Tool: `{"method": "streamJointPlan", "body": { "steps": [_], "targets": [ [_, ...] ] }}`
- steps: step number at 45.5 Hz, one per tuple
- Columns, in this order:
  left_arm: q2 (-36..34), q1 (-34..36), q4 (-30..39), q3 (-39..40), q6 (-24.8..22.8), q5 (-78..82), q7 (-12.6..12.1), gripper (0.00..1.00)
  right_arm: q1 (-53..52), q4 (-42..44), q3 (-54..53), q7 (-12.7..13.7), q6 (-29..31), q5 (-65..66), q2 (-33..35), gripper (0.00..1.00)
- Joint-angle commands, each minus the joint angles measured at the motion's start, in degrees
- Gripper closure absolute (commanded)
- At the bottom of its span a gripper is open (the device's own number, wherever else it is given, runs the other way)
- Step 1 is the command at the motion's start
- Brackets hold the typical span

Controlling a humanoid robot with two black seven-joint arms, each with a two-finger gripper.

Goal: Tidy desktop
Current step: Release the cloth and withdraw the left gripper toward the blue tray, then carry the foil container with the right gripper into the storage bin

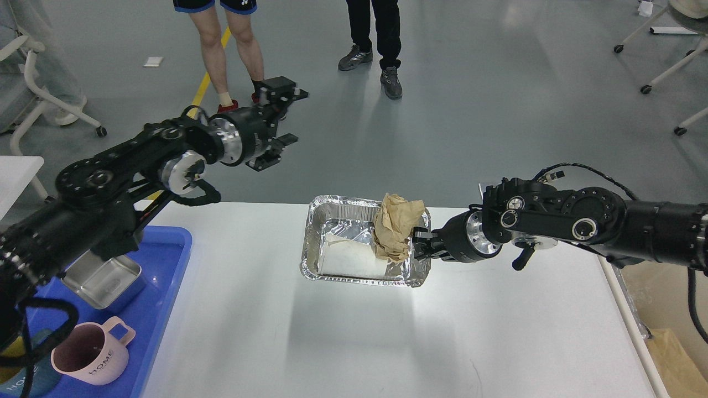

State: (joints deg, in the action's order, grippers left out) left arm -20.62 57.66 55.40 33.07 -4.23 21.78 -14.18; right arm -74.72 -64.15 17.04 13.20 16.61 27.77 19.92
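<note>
White desktop (359, 342), foil tray (332, 243), grey floor (470, 110)

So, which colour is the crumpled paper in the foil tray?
Light brown; the crumpled paper shows best in the head view.

White desktop (343, 342): foil tray (332, 243), blue tray (166, 309).

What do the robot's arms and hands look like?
Both arms are black and chunky, with shiny silver rings at the round joints. The left hand has two short black fingers. The right hand is small, black and blocky. Thin black cables loop beside both arms. No sleeves.
</note>
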Motion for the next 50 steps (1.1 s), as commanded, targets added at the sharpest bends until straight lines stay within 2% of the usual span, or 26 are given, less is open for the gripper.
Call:
{"method": "streamJointPlan", "body": {
  "steps": [1, 6, 12, 19, 25, 37, 50],
  "targets": [
    [-1.4, -11.3, 1.7, 13.7, -0.7, -0.1, 1.3, 0.03, 0.0, 0.0, 0.1, 0.1, 0.0, 0.0, 0.0, 1.00],
    [0.2, -17.7, 2.7, 22.3, -0.9, -0.1, 4.2, 0.02, 0.0, 0.1, 0.1, 0.1, -0.2, 0.0, -0.1, 1.00],
    [1.6, -22.8, 2.8, 28.4, -2.7, -0.2, 8.2, 0.02, 0.0, 0.0, 0.1, 0.1, -0.3, 0.0, -0.1, 1.00],
    [4.1, -28.5, 2.6, 38.4, -3.9, -1.5, 10.7, 0.02, 0.0, 0.1, 0.1, 0.0, -0.3, -0.1, 0.0, 1.00],
    [6.2, -32.0, 1.9, 44.4, -6.7, -2.2, 11.0, 0.02, 0.0, 0.1, 0.1, 0.1, -0.3, -0.1, 0.0, 1.00],
    [7.6, -34.2, 1.9, 44.6, -7.0, -2.2, 10.8, 0.02, 0.0, 0.1, -0.1, 0.1, -0.4, 0.0, 1.1, 1.00],
    [7.7, -34.5, 1.9, 43.8, -6.9, -2.2, 10.4, 0.02, 4.0, -0.1, -3.8, 0.0, 0.3, 0.0, 17.3, 1.00]
  ]
}}
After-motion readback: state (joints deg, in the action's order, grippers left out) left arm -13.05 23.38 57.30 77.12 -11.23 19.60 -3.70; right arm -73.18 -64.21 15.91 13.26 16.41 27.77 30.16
